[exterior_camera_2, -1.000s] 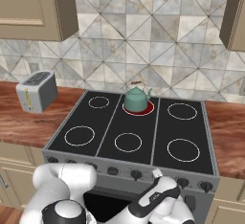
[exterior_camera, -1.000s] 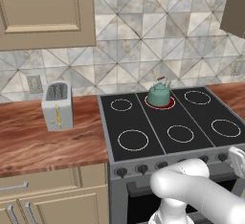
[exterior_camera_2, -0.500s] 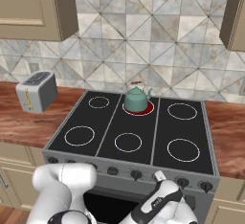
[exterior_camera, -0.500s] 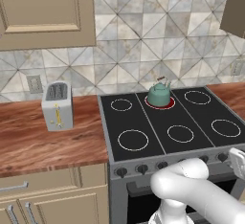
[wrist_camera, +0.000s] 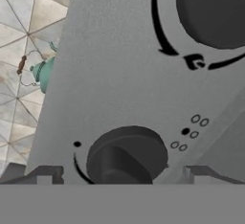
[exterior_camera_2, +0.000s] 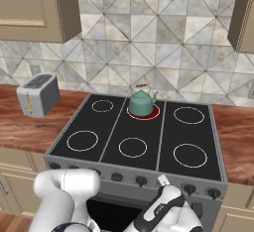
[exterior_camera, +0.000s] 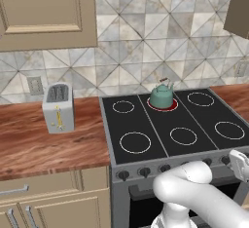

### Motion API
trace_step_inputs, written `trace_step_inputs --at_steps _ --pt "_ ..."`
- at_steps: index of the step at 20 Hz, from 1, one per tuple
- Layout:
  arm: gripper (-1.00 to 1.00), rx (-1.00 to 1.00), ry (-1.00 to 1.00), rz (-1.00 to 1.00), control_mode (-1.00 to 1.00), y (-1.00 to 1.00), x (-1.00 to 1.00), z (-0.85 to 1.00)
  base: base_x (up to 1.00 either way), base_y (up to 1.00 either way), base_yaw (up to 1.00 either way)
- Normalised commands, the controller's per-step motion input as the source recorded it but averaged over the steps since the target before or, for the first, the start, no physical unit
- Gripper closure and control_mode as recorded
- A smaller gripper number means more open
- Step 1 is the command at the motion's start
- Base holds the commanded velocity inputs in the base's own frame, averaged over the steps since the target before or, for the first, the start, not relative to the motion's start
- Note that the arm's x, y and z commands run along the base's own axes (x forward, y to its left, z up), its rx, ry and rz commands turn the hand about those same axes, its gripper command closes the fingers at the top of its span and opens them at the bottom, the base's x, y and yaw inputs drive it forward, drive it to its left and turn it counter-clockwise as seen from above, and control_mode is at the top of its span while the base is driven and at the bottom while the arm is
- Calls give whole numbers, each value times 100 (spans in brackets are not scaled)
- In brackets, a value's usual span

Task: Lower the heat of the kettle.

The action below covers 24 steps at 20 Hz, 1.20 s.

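The small teal kettle (exterior_camera: 162,95) (exterior_camera_2: 142,102) stands on the back middle burner (exterior_camera_2: 144,111), which glows red. In the hand view the kettle (wrist_camera: 45,72) shows sideways at the left, past the stove's grey control panel (wrist_camera: 119,65). My gripper (wrist_camera: 122,175) is open, close up against this panel. A dark knob (wrist_camera: 127,155) sits between the two fingertips (wrist_camera: 38,174), with a gap on each side. A second knob (wrist_camera: 215,7) is at the top right. In the right base view my hand (exterior_camera_2: 166,199) is low in front of the knob row.
A white-grey toaster (exterior_camera: 59,107) (exterior_camera_2: 37,94) stands on the wooden counter (exterior_camera: 44,144) left of the black stove (exterior_camera_2: 134,137). Several knobs (exterior_camera_2: 141,180) line the stove's front. Cabinets hang above, and drawers sit below the counter.
My hand has crept slightly up and closer to the stove's knob panel. The kettle, toaster and views have stayed put.
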Motion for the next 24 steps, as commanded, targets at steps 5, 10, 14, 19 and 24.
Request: trace_step_inputs --at_steps 5,10,14,19,24 --pt "-100 0 0 0 -100 13 0 0 0 0 0" --pt "-100 0 0 0 -100 7 3 -4 0 0 0" --pt "100 0 -2 0 -100 2 7 0 0 0 0" --pt "100 1 -1 0 -100 0 12 0 0 0 0" --pt "100 4 -1 0 -100 -8 12 0 0 0 0"
